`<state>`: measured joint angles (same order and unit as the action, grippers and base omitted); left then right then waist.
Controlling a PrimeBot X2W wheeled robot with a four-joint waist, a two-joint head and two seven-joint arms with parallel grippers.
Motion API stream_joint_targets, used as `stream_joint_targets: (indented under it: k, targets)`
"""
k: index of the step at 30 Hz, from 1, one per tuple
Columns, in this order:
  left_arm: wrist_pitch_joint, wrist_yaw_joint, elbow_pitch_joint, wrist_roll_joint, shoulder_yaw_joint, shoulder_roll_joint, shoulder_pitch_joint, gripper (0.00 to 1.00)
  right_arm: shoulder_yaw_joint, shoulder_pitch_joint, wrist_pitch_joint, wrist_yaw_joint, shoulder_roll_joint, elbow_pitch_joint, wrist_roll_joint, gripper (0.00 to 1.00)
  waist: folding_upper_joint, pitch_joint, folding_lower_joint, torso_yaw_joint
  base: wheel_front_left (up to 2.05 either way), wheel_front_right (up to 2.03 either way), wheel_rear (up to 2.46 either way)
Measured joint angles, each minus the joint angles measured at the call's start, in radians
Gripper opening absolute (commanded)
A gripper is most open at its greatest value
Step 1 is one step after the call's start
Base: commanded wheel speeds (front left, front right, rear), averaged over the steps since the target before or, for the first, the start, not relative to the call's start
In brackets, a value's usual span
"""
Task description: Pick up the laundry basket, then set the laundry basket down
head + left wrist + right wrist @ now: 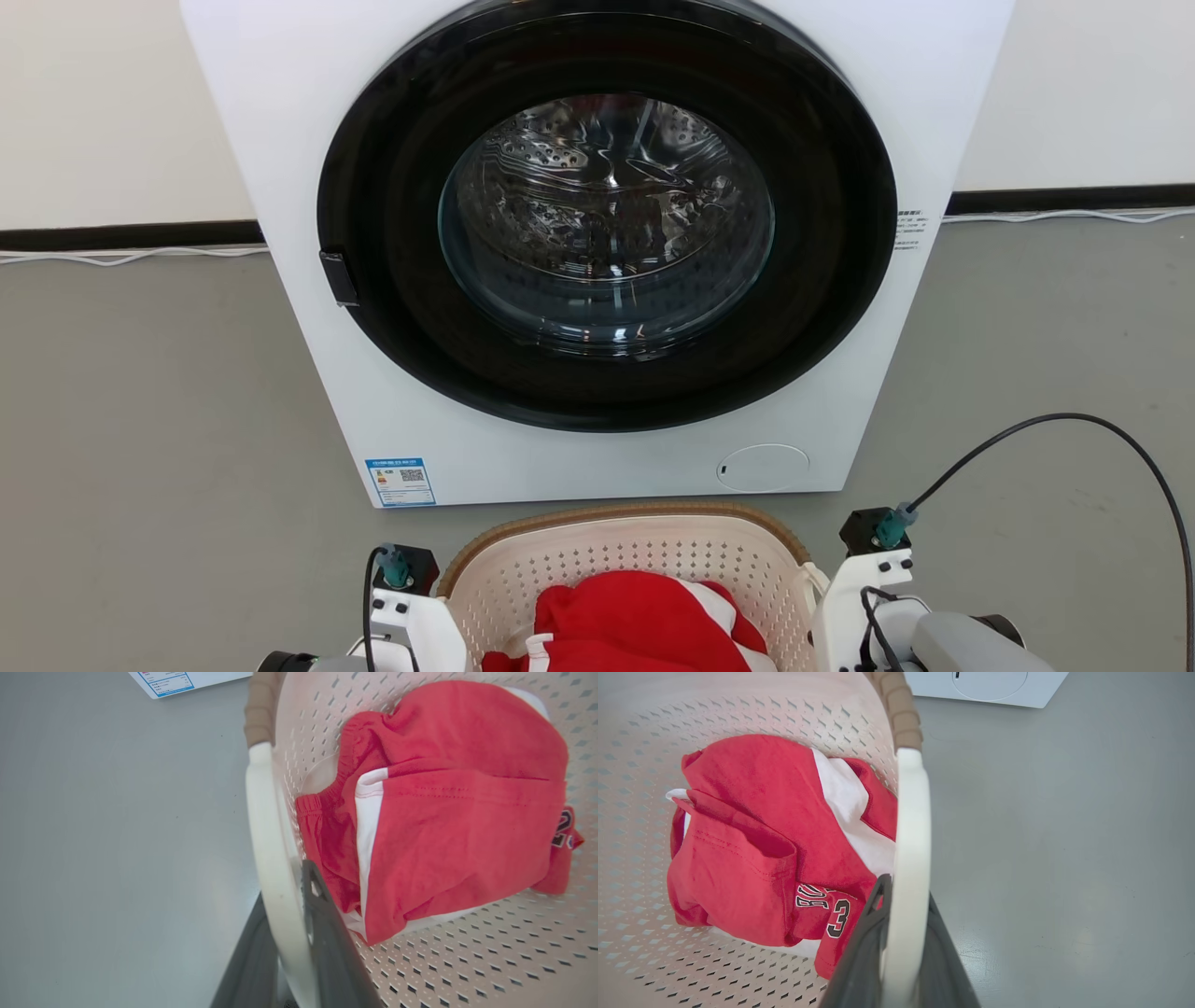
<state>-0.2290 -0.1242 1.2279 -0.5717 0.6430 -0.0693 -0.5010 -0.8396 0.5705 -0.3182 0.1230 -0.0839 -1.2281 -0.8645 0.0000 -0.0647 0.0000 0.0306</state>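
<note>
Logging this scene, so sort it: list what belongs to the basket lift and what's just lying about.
Job:
basket
left handle, gripped by left claw
right handle, gripped by right claw

Lying about:
washer, door shut
red clothes, inside the basket
white cord along the wall

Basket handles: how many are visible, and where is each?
2. The left handle, on the laundry basket's left side, is clamped in the left gripper; the right handle, on its right side, in the right gripper. None seems hidden.
</note>
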Motion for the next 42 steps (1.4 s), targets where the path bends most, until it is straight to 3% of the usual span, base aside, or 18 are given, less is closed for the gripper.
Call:
stream_joint_targets:
  k: [42]
  targets:
    - [0.012,0.000,0.027,-0.125,0.128,-0.019,-0.008,0.00,-0.110,0.002,0.001,0.000,0.000,0.002,-0.119,0.00,0.0000,-0.004,0.0000,-0.008,0.00,0.00,0.00]
